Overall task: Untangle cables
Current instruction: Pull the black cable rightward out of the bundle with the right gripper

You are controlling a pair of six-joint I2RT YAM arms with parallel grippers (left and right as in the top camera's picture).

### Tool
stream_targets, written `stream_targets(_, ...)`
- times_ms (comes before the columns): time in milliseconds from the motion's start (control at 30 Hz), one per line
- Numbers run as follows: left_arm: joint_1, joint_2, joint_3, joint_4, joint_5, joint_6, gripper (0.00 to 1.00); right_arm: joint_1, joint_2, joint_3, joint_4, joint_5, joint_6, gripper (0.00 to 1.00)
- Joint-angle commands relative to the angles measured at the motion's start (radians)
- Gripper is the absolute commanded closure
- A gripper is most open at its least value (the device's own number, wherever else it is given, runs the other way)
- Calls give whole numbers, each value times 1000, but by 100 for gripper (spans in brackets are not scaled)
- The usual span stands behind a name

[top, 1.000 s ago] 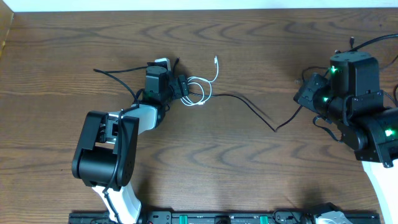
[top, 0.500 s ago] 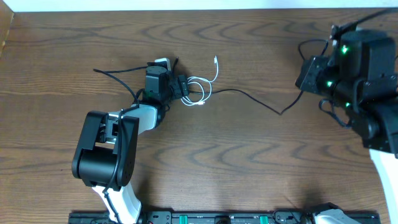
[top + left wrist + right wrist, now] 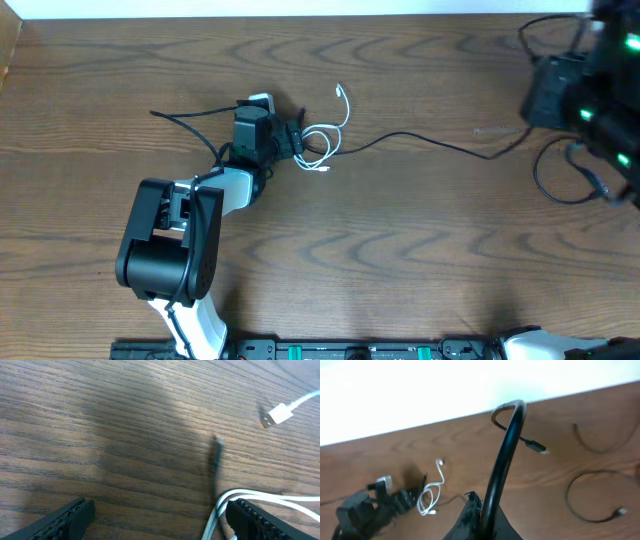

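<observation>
Nearest my side of the wooden table is the left arm, which reaches away from me toward the pile. The left gripper is spread wide with nothing in it. In the left wrist view its two fingers sit low at either edge of the frame, with bare wood between them. The white cable curls in just beside the right-hand finger. I can't tell if it actually touches.

A bit further out, the white cable sits in a few small loops right in front of that gripper. One strand wanders off toward the far edge and ends in a white plug lying flat on the wood. A blurry bit of black cord pokes up next to the loops in the left wrist view – too soft to say which cable it belongs to.

From the loops, the black cable runs off to the right across the middle of the table, with a shallow bend, up to the far right corner. A second black cable trails the other way, out past the left side of the gripper.

Over in that far right corner, the right gripper is clamped tight on the black cable. The cord arches up over the fingers and its small plug end hangs past the bend. A loose black cable lies curled on the wood near that arm, well apart from the pile.
</observation>
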Motion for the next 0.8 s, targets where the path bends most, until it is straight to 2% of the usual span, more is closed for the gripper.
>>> stream_targets(0,3,4,-2,-18,16,2,10,-5,-7,91,-35,79,-25,99)
stream_targets(767,3,4,-2,-18,16,2,11,-5,-141,134,-126,277,-83,99)
